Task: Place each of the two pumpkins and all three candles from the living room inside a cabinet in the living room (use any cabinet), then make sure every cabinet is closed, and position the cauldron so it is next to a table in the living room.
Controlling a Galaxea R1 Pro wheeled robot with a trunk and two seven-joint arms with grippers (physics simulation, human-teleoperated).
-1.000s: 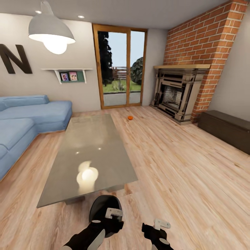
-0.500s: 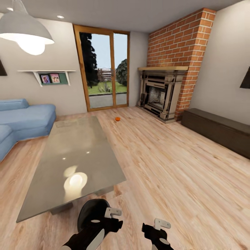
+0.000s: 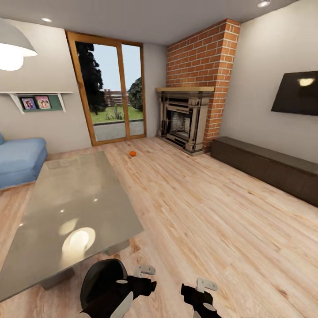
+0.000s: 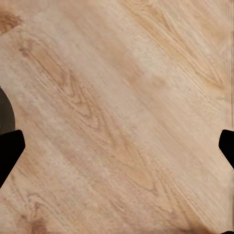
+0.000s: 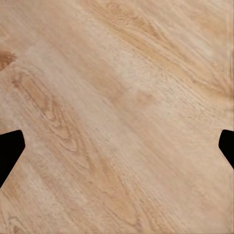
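Beside the table, cauldron just left of spread left gripper; right gripper spread.

Head camera looks down across the room; both wrist cameras face the floor closely.

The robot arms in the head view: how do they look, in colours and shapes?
Both arms are mostly glossy black with rounded joints. The left arm carries a white panel along its forearm. Each ends in a black wrist block with a pale grey-white angular piece on top, at the left gripper and the right gripper. No cables or markings show.
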